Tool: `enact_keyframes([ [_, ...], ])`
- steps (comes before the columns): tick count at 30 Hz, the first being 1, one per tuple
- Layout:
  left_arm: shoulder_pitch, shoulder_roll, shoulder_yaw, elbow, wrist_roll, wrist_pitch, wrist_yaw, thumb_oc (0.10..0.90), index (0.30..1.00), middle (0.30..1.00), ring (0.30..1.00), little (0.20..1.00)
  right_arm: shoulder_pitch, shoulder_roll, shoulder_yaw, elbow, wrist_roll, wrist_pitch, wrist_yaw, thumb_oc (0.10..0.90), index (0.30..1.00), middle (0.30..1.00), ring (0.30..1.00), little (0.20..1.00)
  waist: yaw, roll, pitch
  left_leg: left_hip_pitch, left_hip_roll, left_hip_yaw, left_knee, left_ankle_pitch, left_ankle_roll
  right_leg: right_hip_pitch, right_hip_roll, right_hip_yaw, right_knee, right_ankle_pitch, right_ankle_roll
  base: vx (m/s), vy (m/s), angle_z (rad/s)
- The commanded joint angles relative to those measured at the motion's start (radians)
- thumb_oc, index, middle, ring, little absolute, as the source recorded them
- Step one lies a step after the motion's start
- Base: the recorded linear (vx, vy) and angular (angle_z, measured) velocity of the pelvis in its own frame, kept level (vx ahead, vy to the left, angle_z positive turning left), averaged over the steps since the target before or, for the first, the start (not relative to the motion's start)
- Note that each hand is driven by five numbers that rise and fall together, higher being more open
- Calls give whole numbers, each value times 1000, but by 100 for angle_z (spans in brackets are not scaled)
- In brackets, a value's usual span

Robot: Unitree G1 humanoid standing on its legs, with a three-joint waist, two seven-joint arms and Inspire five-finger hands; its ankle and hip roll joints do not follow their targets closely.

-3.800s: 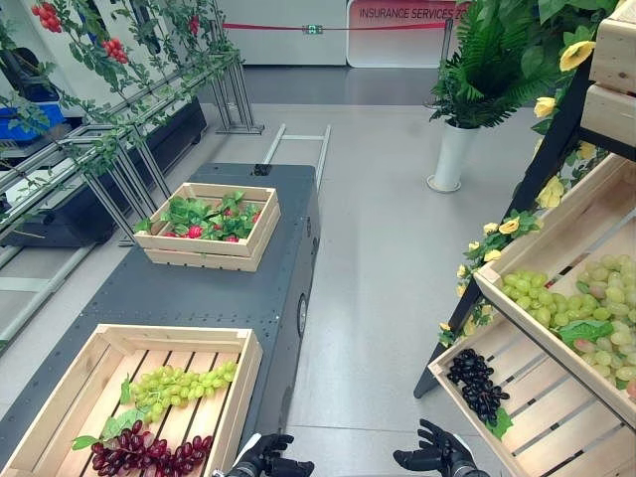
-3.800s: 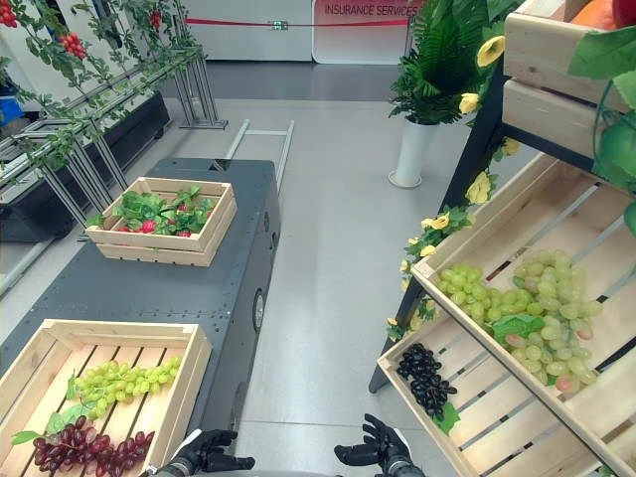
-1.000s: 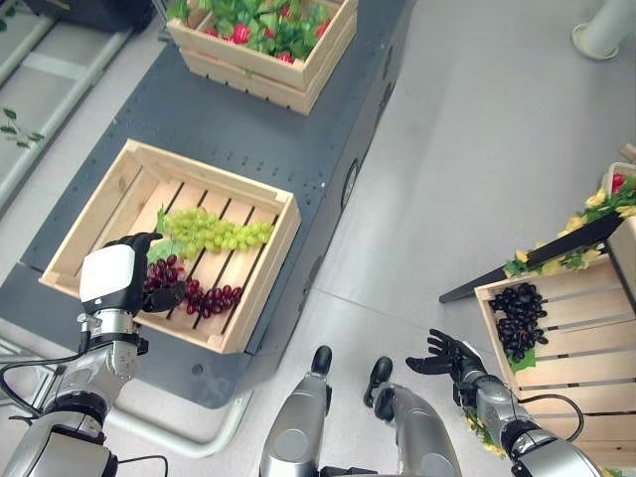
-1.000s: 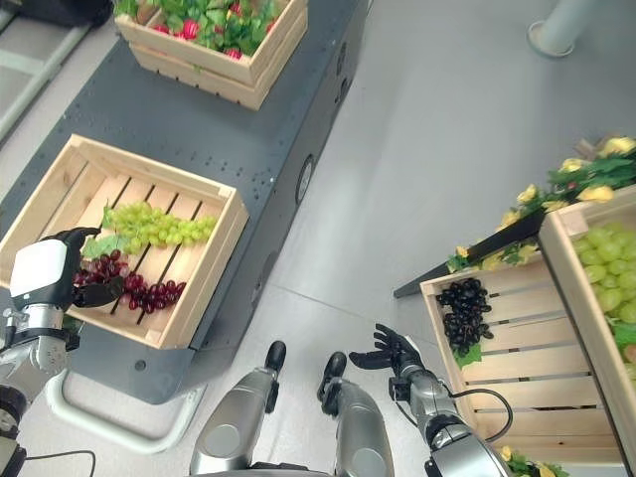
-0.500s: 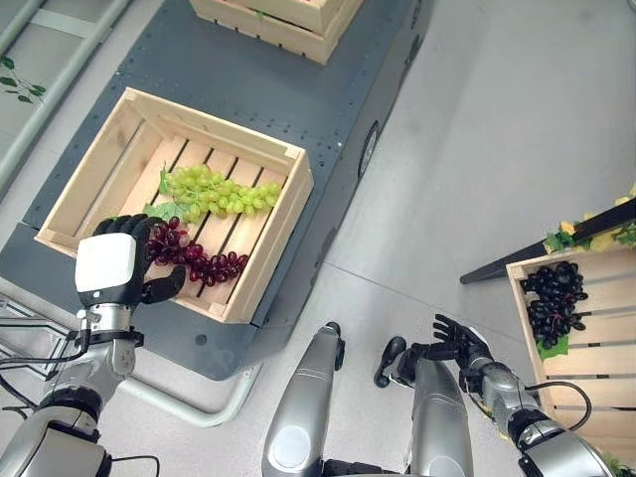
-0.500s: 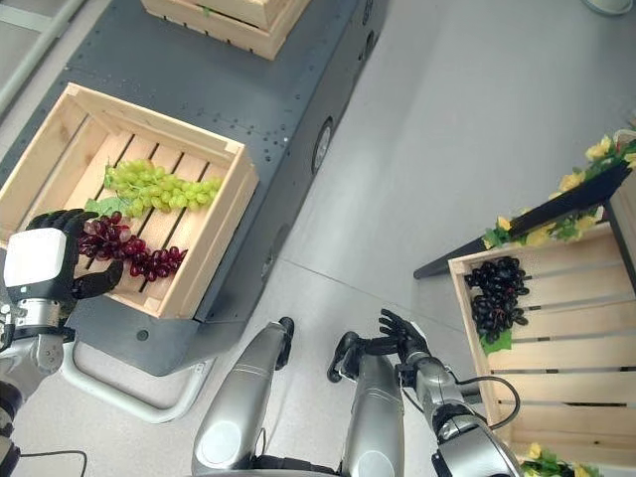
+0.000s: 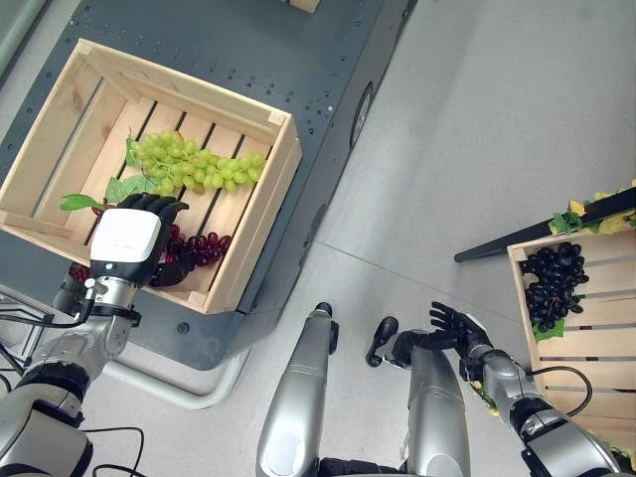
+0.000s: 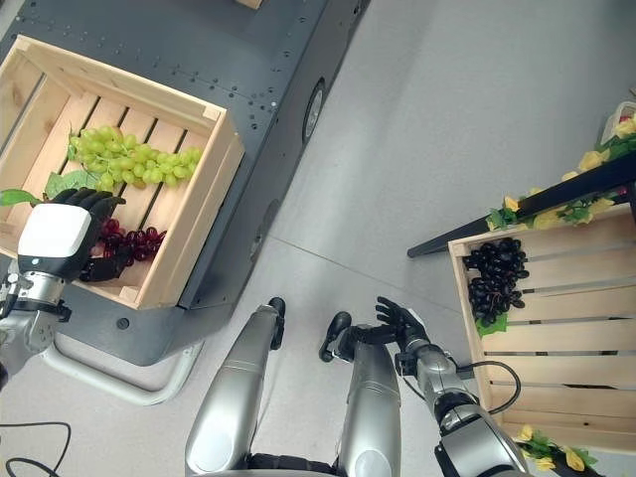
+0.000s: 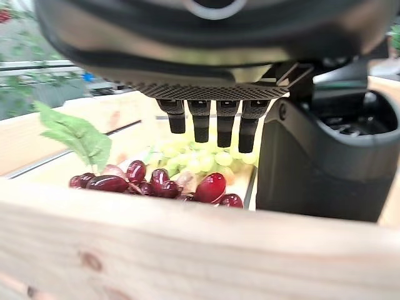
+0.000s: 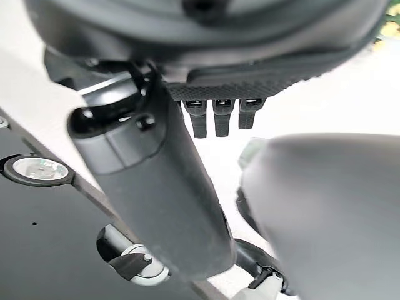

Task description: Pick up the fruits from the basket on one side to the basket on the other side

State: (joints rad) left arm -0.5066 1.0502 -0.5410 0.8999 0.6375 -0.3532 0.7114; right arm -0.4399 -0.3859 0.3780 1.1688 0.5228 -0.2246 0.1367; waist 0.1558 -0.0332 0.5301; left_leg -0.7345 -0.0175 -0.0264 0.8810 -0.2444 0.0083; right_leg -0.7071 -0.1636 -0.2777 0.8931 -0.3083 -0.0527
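With the left robot hand [image 7: 129,243] hovering spread over the red grapes [image 7: 194,248] in the near corner of the wooden crate [image 7: 253,238], beside the green grapes [image 7: 194,167], a shallow close could strip loose berries or snag the leaf [image 7: 78,202]. The right robot hand [image 7: 452,326] hangs relaxed, well away from the crate.

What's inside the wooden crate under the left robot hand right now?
The wooden crate holds green grapes and red grapes with a leaf. The left robot hand covers part of the red bunch, so its stem end is hidden.
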Motion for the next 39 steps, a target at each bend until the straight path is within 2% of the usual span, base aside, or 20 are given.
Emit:
enact_keyframes([
  [1,-56,151,63,-56,5,26,-48,800,900,900,900,900,50,-59,-5,-30,50,-54,23,800,900,900,900,900,25,7,-10,43,-33,70,-91,22,76,134,42,-17,-32,-1,-20,1,-6,5],
  [3,-75,177,45,-80,-8,33,-90,800,900,900,900,900,53,-64,-6,-32,51,-54,23,800,900,900,900,900,26,7,-10,42,-32,68,-96,24,74,133,43,-17,-36,2,-18,4,-5,5],
  [10,-202,311,-33,-209,-43,26,-362,800,900,900,900,900,66,-74,-22,-30,67,-57,46,800,900,900,900,900,30,8,-10,57,-34,57,-127,34,72,153,36,-31,-69,19,-9,8,-13,2],
  [15,-256,363,-89,-297,-23,32,-477,800,900,900,900,900,67,-79,-25,-33,72,-45,44,800,900,900,900,900,33,14,-10,66,-36,55,-134,36,68,163,32,-35,-77,22,-4,9,-14,4],
  [19,-355,398,-183,-367,-73,41,-631,800,900,900,900,900,72,-84,-27,-28,78,-48,57,800,900,900,900,900,31,11,-10,66,-35,48,-139,39,63,166,28,-40,-78,24,1,13,-21,1],
  [25,-476,413,-292,-396,-106,28,-744,800,900,900,900,900,77,-82,-36,-20,83,-58,61,800,900,900,900,900,34,-1,-10,61,-26,43,-159,61,63,167,30,-55,-96,41,-5,-11,-28,2],
  [29,-529,414,-342,-419,-151,27,-758,800,900,900,900,900,84,-82,-39,-14,77,-55,58,800,900,900,900,900,32,-2,-10,71,-28,44,-167,62,62,175,30,-54,-102,41,-5,13,-4,2],
  [36,-611,423,-401,-460,-203,9,-807,800,900,900,900,900,93,-81,-50,6,80,-51,67,800,900,900,900,900,35,8,-10,101,-39,42,-180,63,61,195,21,-54,-108,43,-2,19,-7,1],
  [39,-625,426,-413,-498,-209,16,-892,800,900,900,900,900,98,-76,-61,5,77,-52,63,800,900,900,900,900,36,17,-10,114,-46,44,-182,60,62,203,17,-51,-110,43,1,24,4,4],
])
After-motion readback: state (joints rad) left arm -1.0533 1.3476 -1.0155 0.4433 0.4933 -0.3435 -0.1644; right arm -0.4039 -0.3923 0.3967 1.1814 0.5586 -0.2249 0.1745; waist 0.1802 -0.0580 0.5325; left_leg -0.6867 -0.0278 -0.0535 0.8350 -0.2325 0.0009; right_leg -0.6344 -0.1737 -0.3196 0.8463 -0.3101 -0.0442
